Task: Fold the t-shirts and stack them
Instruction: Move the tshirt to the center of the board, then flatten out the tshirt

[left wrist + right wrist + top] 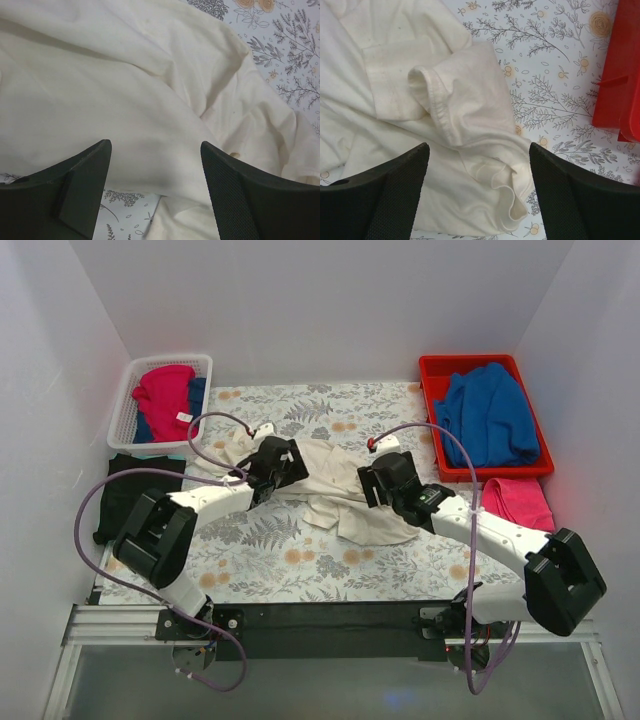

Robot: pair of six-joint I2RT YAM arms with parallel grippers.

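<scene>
Seen from above, a desk [300, 570] covered in a grey print of ferns and orange blossoms sits inside a plain white-walled booth [300, 300]. A cream shirt [328, 468] lies crumpled at the centre of the frame, spread between the two arms. A black shirt [120, 502] lies flat at the left edge of the frame.

In the upper left is a white basket [120, 415] of pink and blue clothes. In the upper right, a red bin [427, 390] holds a blue garment [490, 415]. A pink garment [520, 502] lies just below the bin.

Both arms reach in from the bottom of the frame, with purple cables [205, 430] looping over them. The left claw [155, 147] is spread wide just above a smooth swell of cream cloth and grips nothing. The right claw [477, 147] is also wide and empty, above a sleeve [455, 110] with a hemmed cuff. The red bin's corner shows at the right edge of that wrist view.
</scene>
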